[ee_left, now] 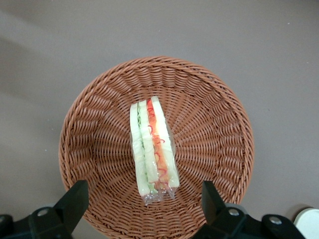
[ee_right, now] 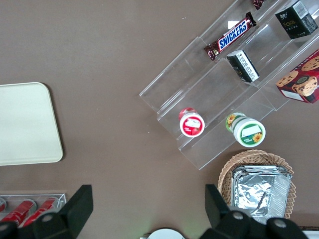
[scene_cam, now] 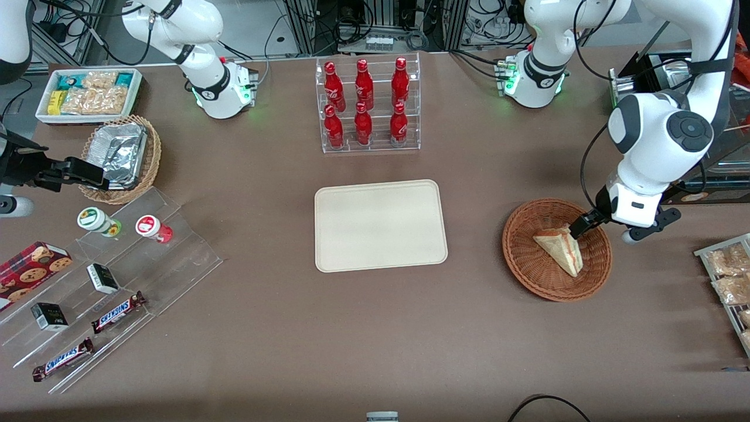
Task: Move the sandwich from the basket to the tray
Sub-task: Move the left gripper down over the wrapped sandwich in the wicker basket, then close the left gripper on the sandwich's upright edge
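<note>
Tool (ee_left: 142, 199) released, above basket (ee_left: 99, 124) | sandwich (ee_left: 153, 149) inside | tray (scene_cam: 381, 225) bare

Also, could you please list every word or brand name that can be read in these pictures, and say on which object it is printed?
"SNICKERS": on the two chocolate bars on the clear stepped rack.
Red bottles, two lidded cups, dark small boxes, cookie box: print unreadable.
Sandwich, basket, tray: no text.
The gripper, open, hovers over the sandwich.

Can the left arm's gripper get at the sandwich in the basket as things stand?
Probably yes: the gripper hangs open just above the sandwich, which lies alone in the basket, with nothing covering it.
</note>
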Robot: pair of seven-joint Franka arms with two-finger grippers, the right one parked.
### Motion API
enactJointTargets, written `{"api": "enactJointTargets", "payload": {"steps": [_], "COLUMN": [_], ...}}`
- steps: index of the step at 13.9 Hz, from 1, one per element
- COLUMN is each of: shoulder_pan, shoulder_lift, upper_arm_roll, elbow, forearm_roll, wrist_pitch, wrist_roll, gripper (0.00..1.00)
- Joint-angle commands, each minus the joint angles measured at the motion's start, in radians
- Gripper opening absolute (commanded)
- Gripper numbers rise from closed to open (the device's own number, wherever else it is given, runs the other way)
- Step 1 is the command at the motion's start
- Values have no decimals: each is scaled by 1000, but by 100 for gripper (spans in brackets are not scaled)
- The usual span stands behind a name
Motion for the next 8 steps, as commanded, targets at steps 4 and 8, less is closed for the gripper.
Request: {"api": "enactJointTargets", "payload": {"steps": [4,8], "shoulder_pan": [-10,-10], "shoulder_lift": [97,148], "upper_arm_roll": [-11,-12], "elbow": [-11,-9], "forearm_roll": [-11,-11], "wrist_pitch": [119,159], "wrist_roll": [-89,-89], "gripper": [100,100]}}
